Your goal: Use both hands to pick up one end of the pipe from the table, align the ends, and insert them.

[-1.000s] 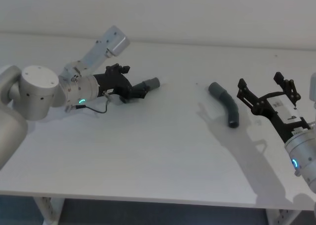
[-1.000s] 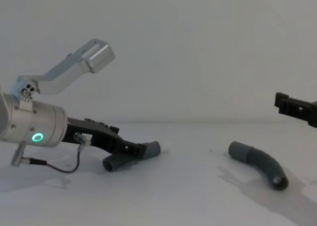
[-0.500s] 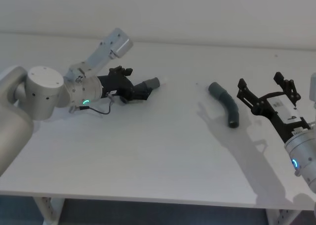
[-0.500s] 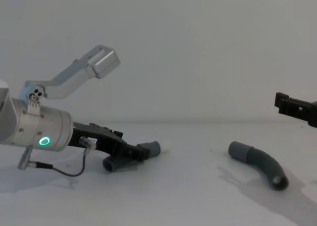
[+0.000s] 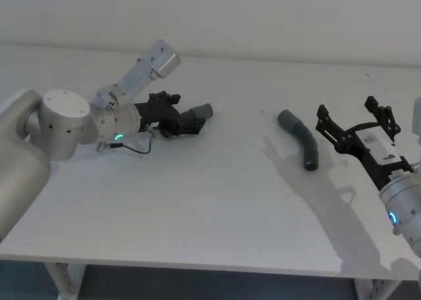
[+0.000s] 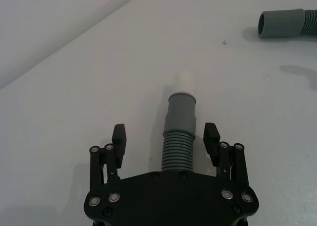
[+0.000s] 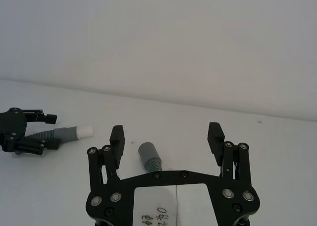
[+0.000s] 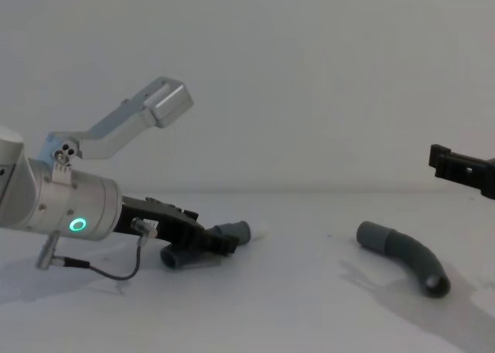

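The pipe is in two pieces on the white table (image 5: 210, 201). The left piece (image 5: 197, 112) lies with its grey cuff and whitish tip (image 6: 184, 82) pointing away from my left gripper (image 6: 165, 135). That gripper is open, low over the table, with a finger on each side of the ribbed part (image 6: 177, 149) and a gap at both. The right piece (image 5: 300, 138), curved with a plain cuff (image 8: 375, 234), lies free. My right gripper (image 5: 347, 110) hovers open just right of it, holding nothing.
A pale wall rises behind the table's far edge (image 5: 263, 58). A thin black cable (image 8: 108, 269) loops under the left wrist. Bare table lies between the two pieces (image 5: 243, 135) and toward the front edge.
My left arm has slid forward along the table, bringing its open fingers further along the left piece. The right arm and the right piece have not moved.
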Motion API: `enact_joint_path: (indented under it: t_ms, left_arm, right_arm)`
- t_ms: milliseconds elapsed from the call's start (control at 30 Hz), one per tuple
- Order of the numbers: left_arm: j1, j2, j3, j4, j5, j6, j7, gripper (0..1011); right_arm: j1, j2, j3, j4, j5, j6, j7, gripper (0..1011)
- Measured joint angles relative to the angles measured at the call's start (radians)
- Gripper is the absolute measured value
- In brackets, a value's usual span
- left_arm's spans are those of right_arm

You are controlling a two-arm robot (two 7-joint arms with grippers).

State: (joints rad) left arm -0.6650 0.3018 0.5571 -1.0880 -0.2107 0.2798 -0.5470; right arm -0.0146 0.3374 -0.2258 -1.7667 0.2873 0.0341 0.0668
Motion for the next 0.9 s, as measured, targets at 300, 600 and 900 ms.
enact_joint_path:
  t_ms: [300, 600, 900]
  left_arm:
    - [-0.003, -0.005, -0.001, 0.008, 0.001, 0.002, -0.001, 744]
    - [-0.003, -0.008, -0.001, 0.012, 0.002, 0.004, -0.002, 465]
    - [-0.004, -0.010, -0.001, 0.014, 0.002, 0.005, -0.002, 347]
  right_arm:
    - [0.000, 0.000, 0.000, 0.000, 0.000, 0.000, 0.000, 1001]
    - [0.000, 0.000, 0.000, 0.000, 0.000, 0.000, 0.000, 1000]
    - [0.000, 0.000, 0.000, 0.000, 0.000, 0.000, 0.000, 1000]
